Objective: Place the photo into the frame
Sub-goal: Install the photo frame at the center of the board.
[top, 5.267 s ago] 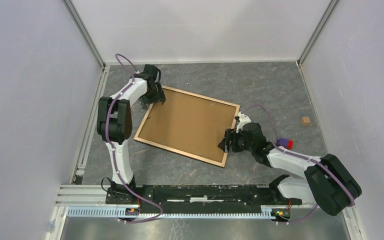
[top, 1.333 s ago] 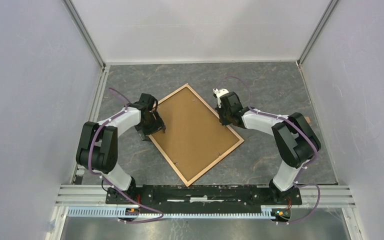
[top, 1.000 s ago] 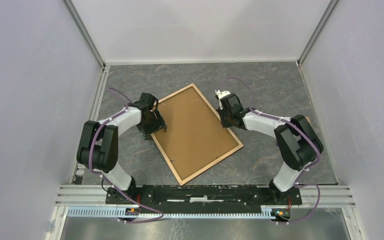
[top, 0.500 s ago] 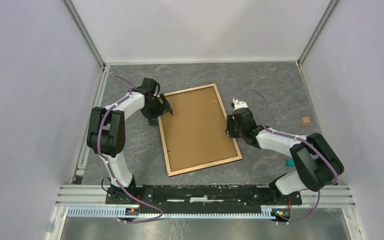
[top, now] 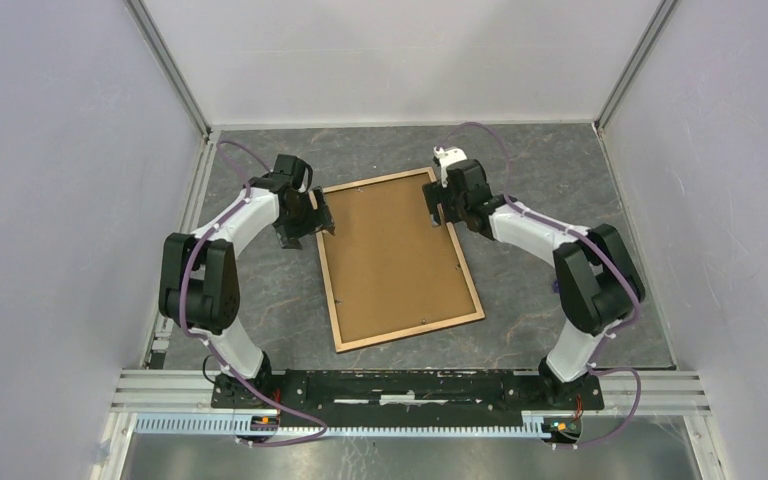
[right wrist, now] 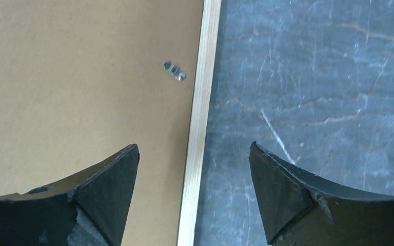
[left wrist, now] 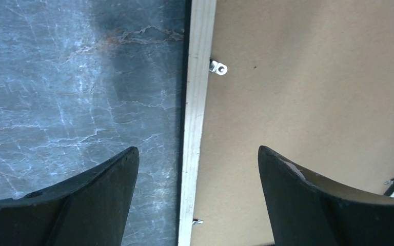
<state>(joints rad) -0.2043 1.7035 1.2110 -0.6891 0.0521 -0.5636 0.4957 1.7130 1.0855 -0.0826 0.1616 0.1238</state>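
Note:
The frame lies back side up on the grey table, its tan rails around a flat brown backing board. The photo is hidden. My left gripper hangs open over the left rail near the far corner. In the left wrist view the left gripper straddles the rail without touching it. My right gripper stands open over the right rail near the other far corner. In the right wrist view the right gripper has the rail between its spread fingers.
Small metal clips sit on the backing board next to the rails. Pale walls close the table at the back and both sides. A metal track runs along the left edge.
The frame has turned from a diamond position to nearly square with the table. The right gripper has opened, let go of the right rail and moved up toward the far corner. The left gripper has shifted slightly.

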